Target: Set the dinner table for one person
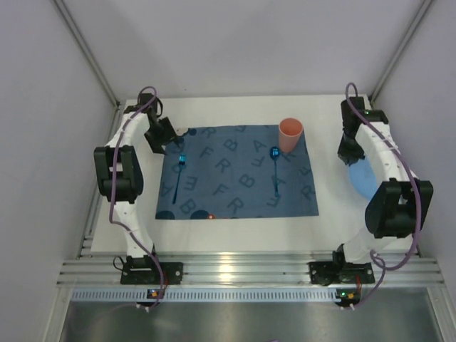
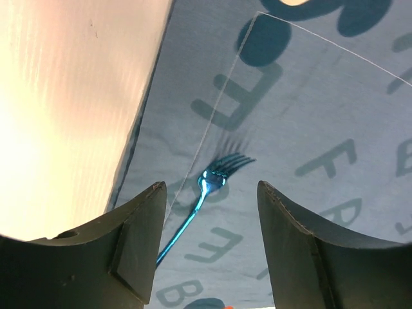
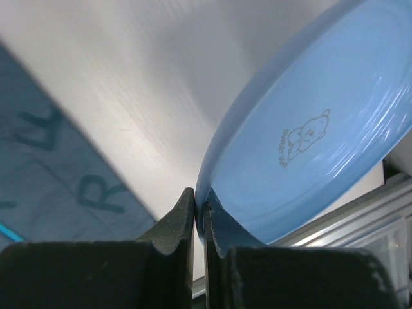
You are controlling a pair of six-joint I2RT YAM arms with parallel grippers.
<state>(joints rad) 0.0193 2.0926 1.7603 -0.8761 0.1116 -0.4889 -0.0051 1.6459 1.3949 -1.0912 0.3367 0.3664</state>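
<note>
Two thin fingertips of the right claw (image 3: 199,199) pinch only the rim of the blue plate (image 3: 309,141), which hangs tilted just beyond them. So slim a hold could let it swing or slip onto the dinner table (image 3: 148,84) beneath. Farther left lies the placemat (image 3: 58,167). The left claw (image 2: 210,185) hovers open over the fork (image 2: 193,215).
</note>
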